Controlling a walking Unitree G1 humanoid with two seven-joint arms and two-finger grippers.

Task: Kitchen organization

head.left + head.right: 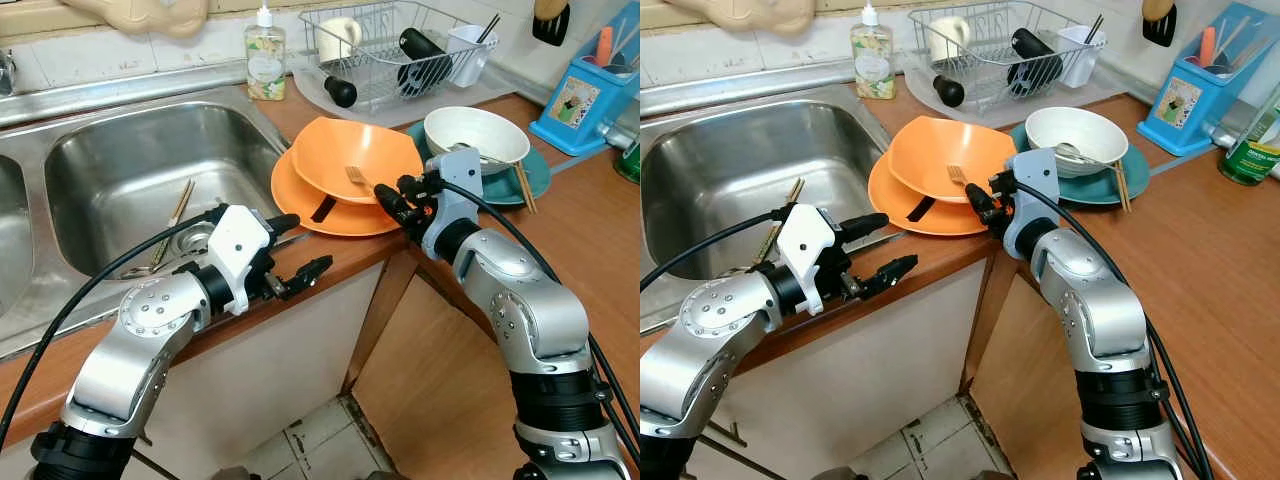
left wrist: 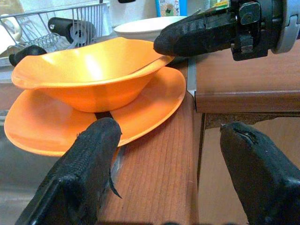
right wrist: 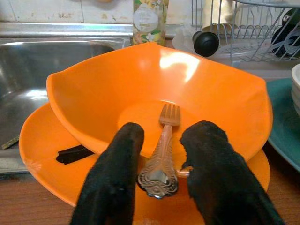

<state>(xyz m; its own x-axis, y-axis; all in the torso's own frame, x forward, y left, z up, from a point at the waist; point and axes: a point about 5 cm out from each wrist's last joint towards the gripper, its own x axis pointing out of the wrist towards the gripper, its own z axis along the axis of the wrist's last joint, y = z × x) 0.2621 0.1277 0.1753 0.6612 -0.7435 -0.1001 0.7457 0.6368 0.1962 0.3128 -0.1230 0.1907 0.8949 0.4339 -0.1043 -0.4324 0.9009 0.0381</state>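
1. Fingers of my right gripper (image 3: 161, 176) fill the lower part of the right wrist view, spread to either side of the fork (image 3: 161, 150) handle, not clamped on it.
2. Fork lies in the orange bowl (image 1: 360, 160), tines toward the bowl's middle, handle end over the near rim, centre of the head views.
3. Orange bowl sits on an orange plate (image 1: 300, 205), at the counter (image 1: 590, 230) edge just right of the sink (image 1: 130, 170).
4. My left gripper (image 1: 290, 250) is open, lower left of centre, hovering at the counter edge beside the plate, holding nothing.
5. White bowl (image 1: 475, 132) on a teal plate (image 1: 535, 180), right of the orange stack.
6. Chopsticks (image 1: 172, 220) lie in the sink.
7. Upper frame: soap bottle (image 1: 265, 55), dish rack (image 1: 390, 50), blue utensil holder (image 1: 585, 100) far upper right.
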